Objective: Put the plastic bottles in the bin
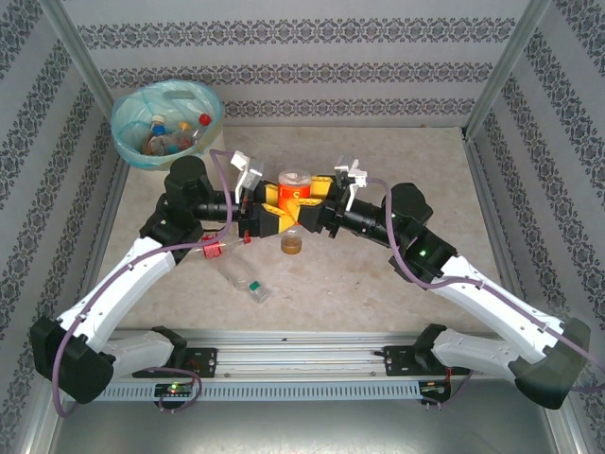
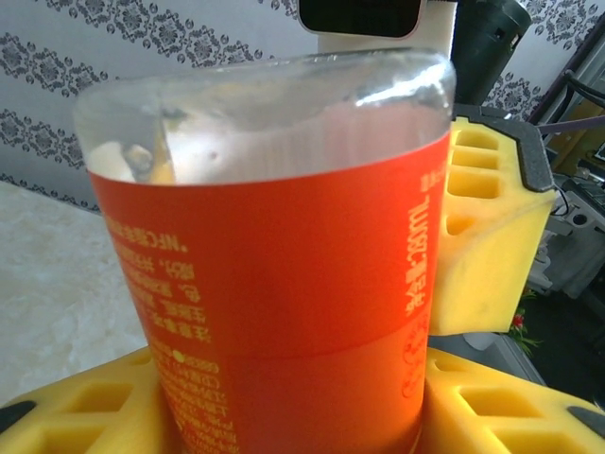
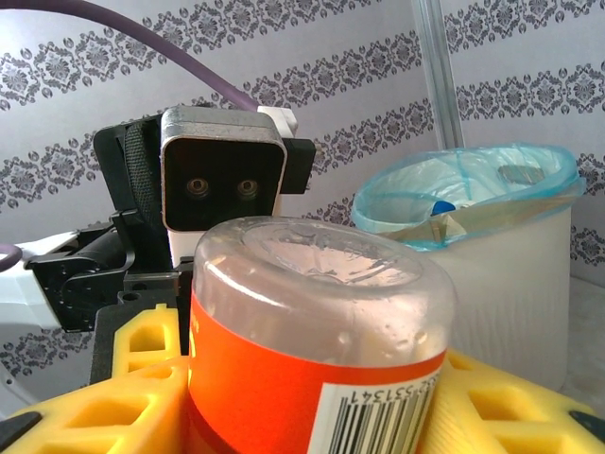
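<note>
From the top, the bottles (image 1: pixel 175 137) in the bin (image 1: pixel 121 137) at 11 o'clock lie piled on each other, so I cannot count them. The orange bottle (image 1: pixel 295 180) in the middle is partly covered by yellow fingers (image 1: pixel 269 196) at its 9 and 3 o'clock. A red thing (image 1: pixel 213 248) at its 8 o'clock is too small to tell. In the left wrist view the orange bottle (image 2: pixel 284 284) runs off the edge at 6 o'clock, and its writing is blurry. In the right wrist view its bar code (image 3: pixel 369 421) is cut off at 6 o'clock, and the bin (image 3: pixel 492 170) at 2 o'clock hides its inside.
</note>
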{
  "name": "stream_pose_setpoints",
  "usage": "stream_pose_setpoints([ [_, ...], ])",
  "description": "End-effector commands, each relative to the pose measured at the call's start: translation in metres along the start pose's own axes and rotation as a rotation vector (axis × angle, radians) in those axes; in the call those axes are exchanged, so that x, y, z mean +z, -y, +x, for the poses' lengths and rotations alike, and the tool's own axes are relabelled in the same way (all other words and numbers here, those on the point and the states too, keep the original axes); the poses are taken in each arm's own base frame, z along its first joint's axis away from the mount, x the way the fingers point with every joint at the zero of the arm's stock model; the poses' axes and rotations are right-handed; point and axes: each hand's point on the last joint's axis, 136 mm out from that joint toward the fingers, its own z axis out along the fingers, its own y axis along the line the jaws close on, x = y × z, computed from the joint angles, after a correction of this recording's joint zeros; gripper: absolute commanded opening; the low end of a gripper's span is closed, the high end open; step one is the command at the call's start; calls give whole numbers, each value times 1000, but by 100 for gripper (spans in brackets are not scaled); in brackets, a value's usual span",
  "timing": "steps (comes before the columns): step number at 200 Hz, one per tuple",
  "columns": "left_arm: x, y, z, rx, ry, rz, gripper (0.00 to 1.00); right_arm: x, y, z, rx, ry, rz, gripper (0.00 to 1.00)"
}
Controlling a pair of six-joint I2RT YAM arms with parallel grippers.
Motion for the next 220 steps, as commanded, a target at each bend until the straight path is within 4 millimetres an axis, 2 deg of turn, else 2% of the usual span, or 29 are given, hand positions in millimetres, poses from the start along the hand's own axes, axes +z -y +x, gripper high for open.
stream_pose_setpoints([
  [1,0,16,-6,104,28,38,48,0,-16,-23,-17,74,-47,57],
  [15,-2,14,-10,129,44,6,43,-2,-12,-23,-19,80,-23,65],
  [53,-9,2,-22,185,95,-125,41,-13,3,-27,-27,121,86,89],
  [82,-22,-13,-37,213,140,-262,40,-33,21,-37,-46,185,230,94],
  [114,-48,-24,-69,284,180,-468,39,-60,43,-42,-62,250,390,96],
  [150,-95,-47,-123,378,202,-790,39,-71,60,-38,-29,254,462,95],
  [179,-153,-81,-162,366,215,-1082,37,-72,64,-37,-23,253,461,94],
  [198,-202,-114,-170,313,194,-1298,37,-74,67,-37,-23,247,464,94],
  [220,-245,-157,-160,246,87,-1491,37,-77,67,-38,-25,243,460,94],
])
